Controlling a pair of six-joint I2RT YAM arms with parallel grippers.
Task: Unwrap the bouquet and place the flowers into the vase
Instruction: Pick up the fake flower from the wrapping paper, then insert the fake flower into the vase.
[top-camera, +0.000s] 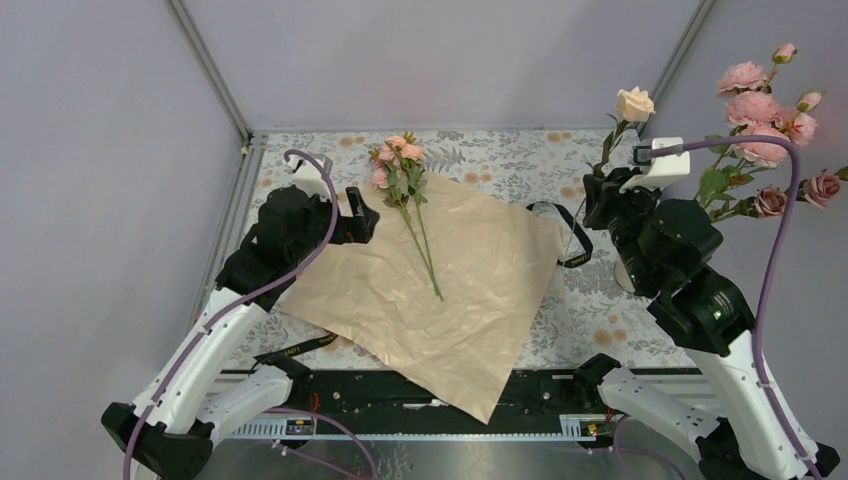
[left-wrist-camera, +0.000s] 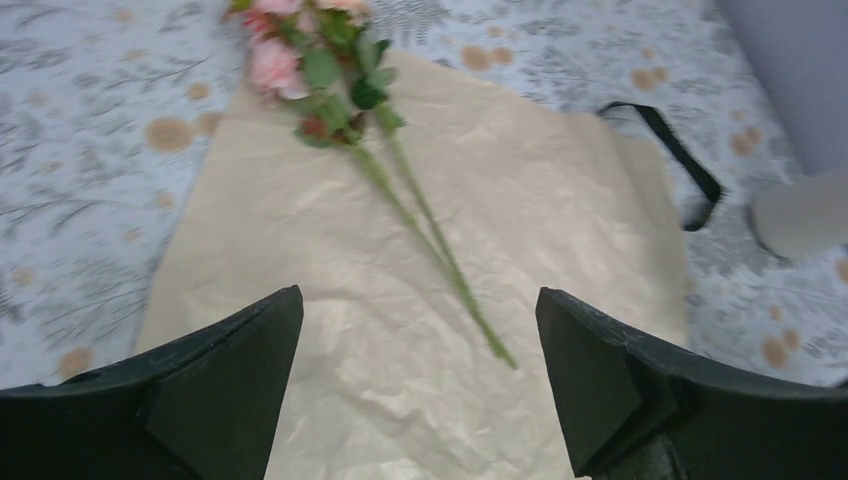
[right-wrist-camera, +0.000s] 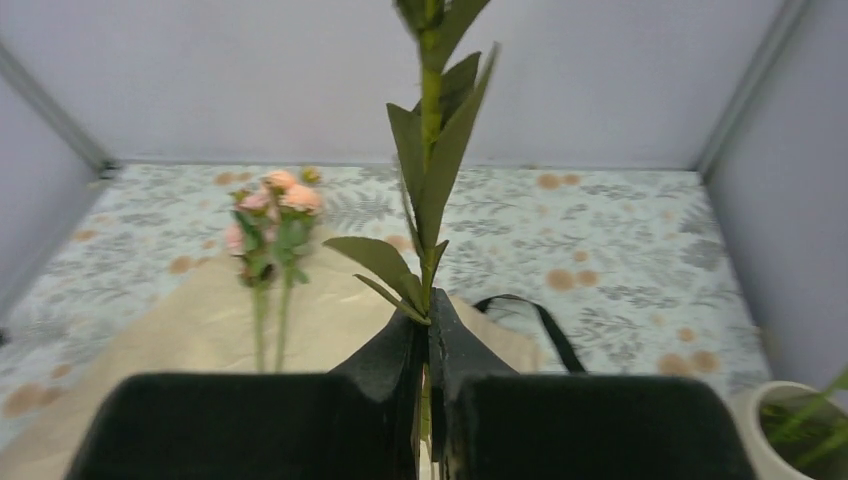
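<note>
The left arm stretches high over the left edge of the spread paper (top-camera: 450, 290), left pincer (top-camera: 362, 216) wide and empty near the pink roses (top-camera: 398, 158) lying on it, while the elbow-bent right arm holds the right pincer (right-wrist-camera: 426, 335) clamped on an upright cream rose (top-camera: 634, 103) beside the vase (left-wrist-camera: 800, 215).
</note>
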